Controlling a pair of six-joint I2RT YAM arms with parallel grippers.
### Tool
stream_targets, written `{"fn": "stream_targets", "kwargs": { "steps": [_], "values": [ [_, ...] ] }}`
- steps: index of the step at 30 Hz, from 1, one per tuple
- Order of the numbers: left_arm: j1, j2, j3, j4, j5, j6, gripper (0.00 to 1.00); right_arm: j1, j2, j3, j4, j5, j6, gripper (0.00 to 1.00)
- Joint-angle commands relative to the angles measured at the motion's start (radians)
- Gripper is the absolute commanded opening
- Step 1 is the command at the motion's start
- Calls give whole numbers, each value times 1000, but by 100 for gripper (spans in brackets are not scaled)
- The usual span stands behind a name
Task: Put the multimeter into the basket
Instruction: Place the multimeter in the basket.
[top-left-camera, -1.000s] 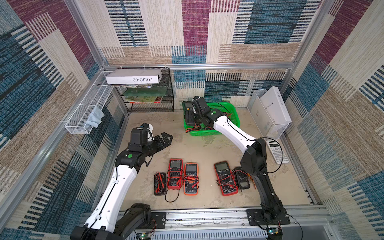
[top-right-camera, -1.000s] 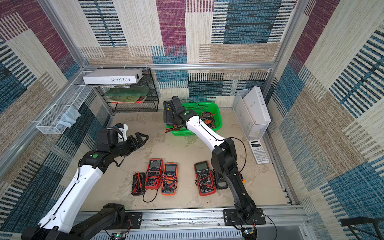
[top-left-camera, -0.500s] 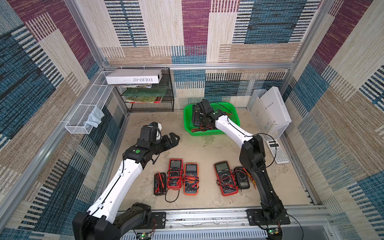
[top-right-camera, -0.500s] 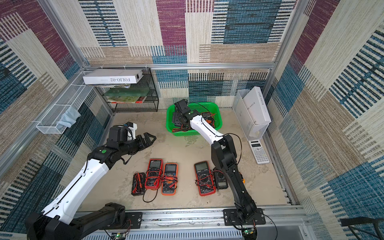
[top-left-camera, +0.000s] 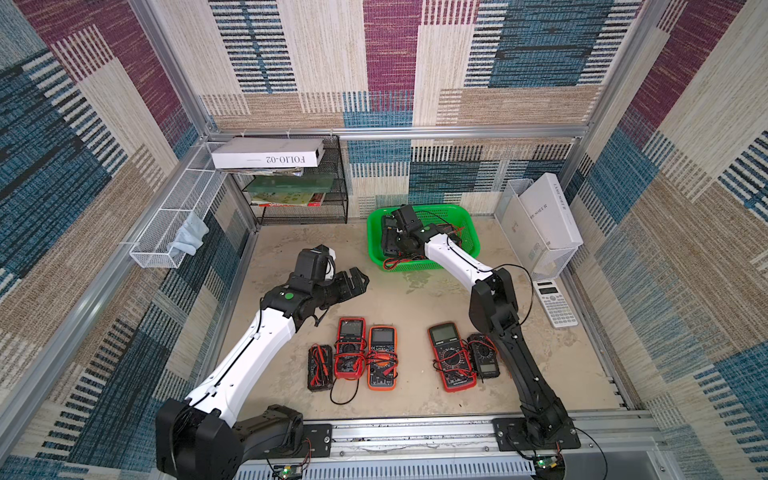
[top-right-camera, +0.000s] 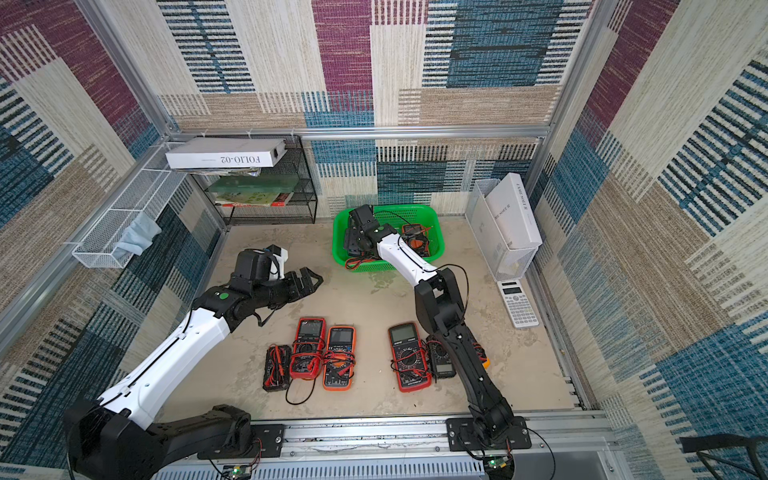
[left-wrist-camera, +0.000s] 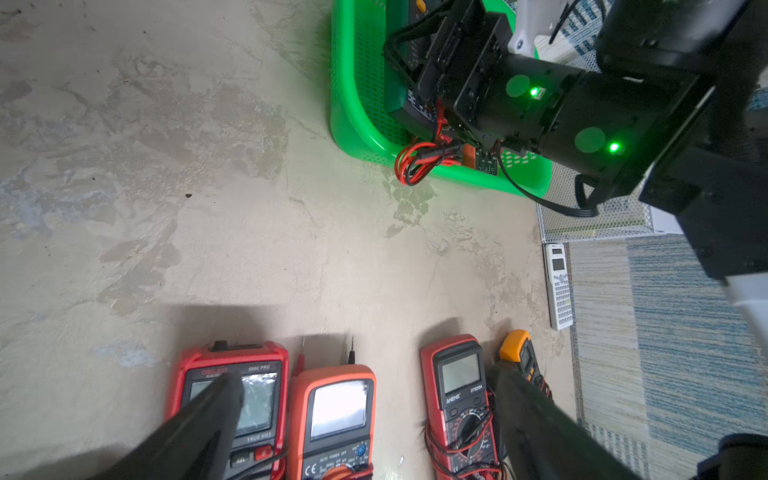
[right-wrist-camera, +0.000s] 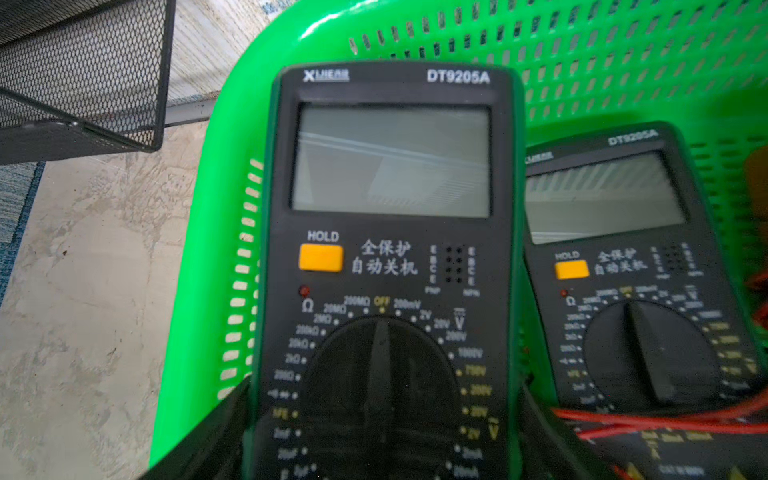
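Moved: black green-edged plastic multimeter (right-wrist-camera: 390, 249), now over the bright green perforated basket (right-wrist-camera: 582, 50).
Your right gripper (right-wrist-camera: 384, 415): clamps its sides for lowering.
Your left gripper (left-wrist-camera: 368, 380): spread, empty.

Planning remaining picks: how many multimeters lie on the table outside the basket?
6, one row: black meter, red meter, orange meter; apart, second red meter, second black meter, and a yellow meter mostly hidden behind the right arm.

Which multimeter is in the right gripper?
The green-edged DT9205A, clamped in the right gripper over the basket; its twin lies loose beside it.
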Motion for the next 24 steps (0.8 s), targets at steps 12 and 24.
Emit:
{"fn": "stream_targets", "kwargs": {
  "steps": [12, 24],
  "values": [
    [-28, 27, 8, 35, -2, 10, 100, -17, 101, 58, 80, -5, -8, 67],
    [-39, 17, 1, 34, -8, 20, 100, -12, 30, 66, 65, -4, -27, 100]
  ]
}}
